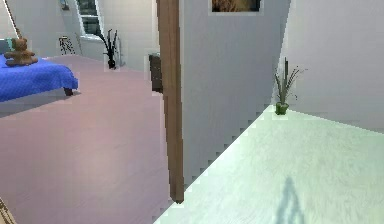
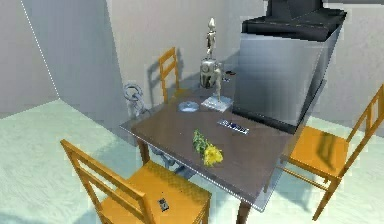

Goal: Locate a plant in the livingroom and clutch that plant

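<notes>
Wooden door post (image 1: pixel 171 100), blue bed (image 1: pixel 35 78), dark table (image 2: pixel 255 155)

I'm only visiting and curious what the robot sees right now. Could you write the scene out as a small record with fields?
Ahead: a wooden door frame separates a pink-floored bedroom from a pale green-floored room
Bedroom: blue bed with a teddy bear on it; dark potted plant by the far wall
Green-floored room: small potted plant in the corner; wall picture higher up
To the side: dark table with wooden chairs around it
On the table: statuette; yellow-green sprig
At the far end of the table top: grey-and-black television
</notes>
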